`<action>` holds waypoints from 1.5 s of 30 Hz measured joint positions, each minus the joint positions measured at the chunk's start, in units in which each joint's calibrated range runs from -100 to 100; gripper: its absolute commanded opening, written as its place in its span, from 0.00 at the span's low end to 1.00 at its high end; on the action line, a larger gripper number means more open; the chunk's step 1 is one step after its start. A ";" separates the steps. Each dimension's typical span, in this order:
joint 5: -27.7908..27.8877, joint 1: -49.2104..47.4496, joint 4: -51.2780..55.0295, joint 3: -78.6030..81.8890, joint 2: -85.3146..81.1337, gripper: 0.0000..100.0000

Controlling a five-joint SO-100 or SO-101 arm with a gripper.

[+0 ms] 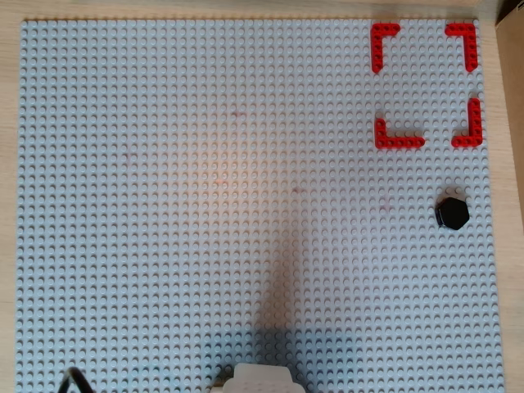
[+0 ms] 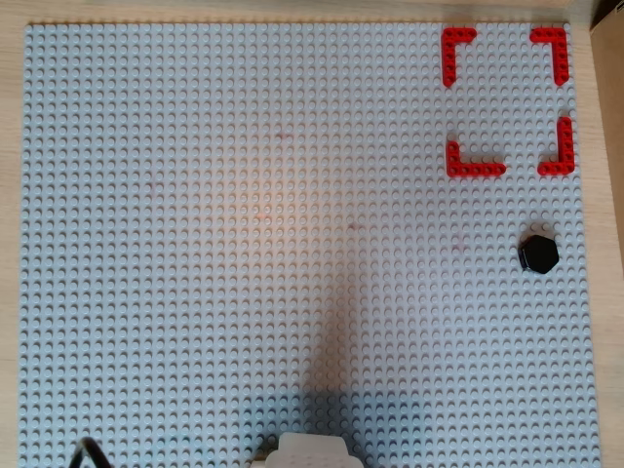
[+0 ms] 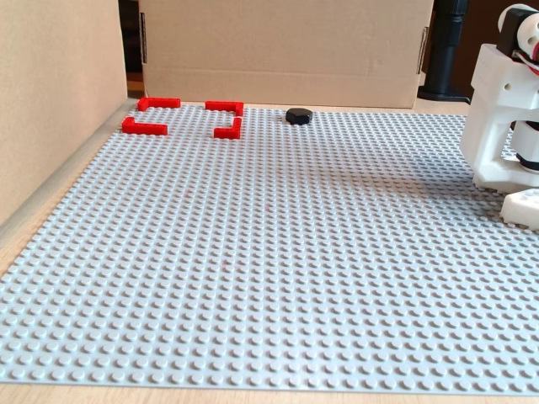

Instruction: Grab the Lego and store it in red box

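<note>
The Lego [image 1: 452, 213] is a small glossy black hexagonal piece standing on the grey studded baseplate [image 1: 205, 164] near its right edge in both overhead views [image 2: 538, 253]. It lies outside the red box [image 1: 385, 37], just below the box's lower right bracket. The red box is four flat red L-shaped brackets with gaps, at the top right corner of the plate [image 2: 474, 168]. In the fixed view the Lego [image 3: 298, 115] sits at the far edge, right of the red box [image 3: 143, 126]. Only the arm's white body [image 3: 497, 118] shows [image 1: 260, 378]; the gripper is out of view.
In the fixed view, cardboard walls stand along the left side [image 3: 50, 84] and the back [image 3: 286, 42] of the baseplate [image 3: 253, 252]. A black cable end [image 1: 75, 378] shows at the bottom left of the overhead views. The arm's shadow falls across the plate's lower middle.
</note>
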 measured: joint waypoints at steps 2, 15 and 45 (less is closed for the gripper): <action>0.05 -0.07 0.00 0.00 0.00 0.01; 0.10 -4.00 0.00 -10.47 13.61 0.02; 0.44 24.57 0.00 -28.26 72.87 0.06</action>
